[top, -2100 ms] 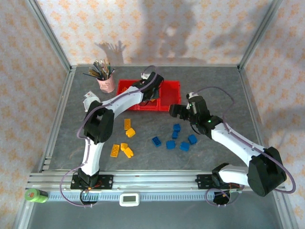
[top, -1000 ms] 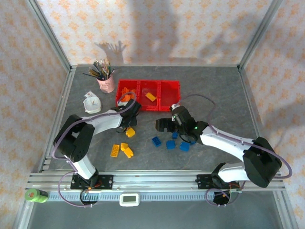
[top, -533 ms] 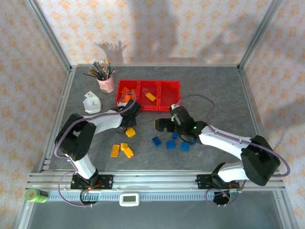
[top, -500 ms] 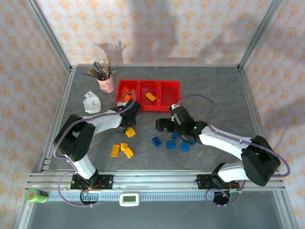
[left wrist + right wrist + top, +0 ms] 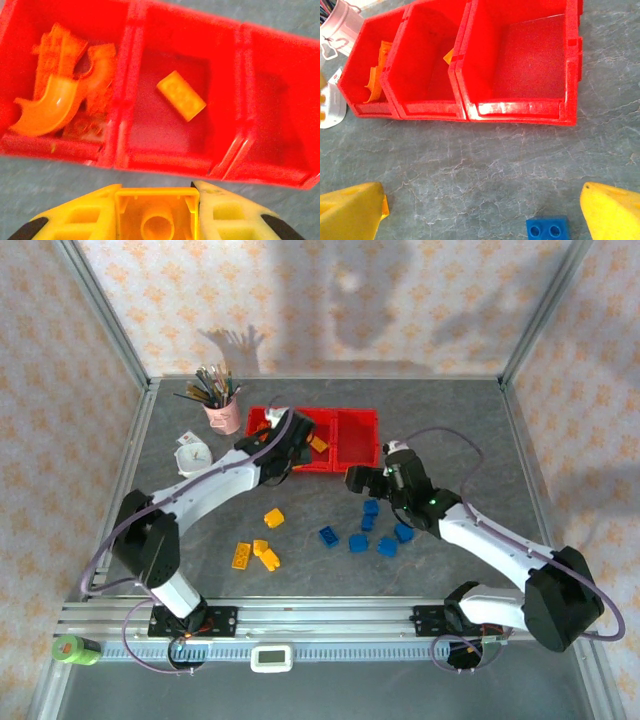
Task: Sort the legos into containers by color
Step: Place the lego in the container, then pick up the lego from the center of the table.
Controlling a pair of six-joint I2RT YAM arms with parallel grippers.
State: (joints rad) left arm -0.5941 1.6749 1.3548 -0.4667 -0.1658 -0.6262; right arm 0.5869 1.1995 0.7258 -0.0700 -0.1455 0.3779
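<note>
- Left fingers [image 5: 225,215] clamp a small yellow plastic brick [image 5: 156,212] at 6 o'clock of three joined red plastic bins [image 5: 127,107].
- Right fingers [image 5: 350,212] spread wide, empty, over grey worktop [image 5: 470,165]; small blue brick [image 5: 548,229] at 5 o'clock.
- Middle bin holds another yellow brick [image 5: 181,95]; orange pieces [image 5: 55,100], 9 o'clock bin.

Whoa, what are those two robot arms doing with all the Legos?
They are sorting by color into three red bins. The left jaws grip a yellow brick close to the bins. The middle bin holds a second yellow brick, the left bin orange pieces, and the right bin is empty. The right jaws hang open near blue bricks on the table.
</note>
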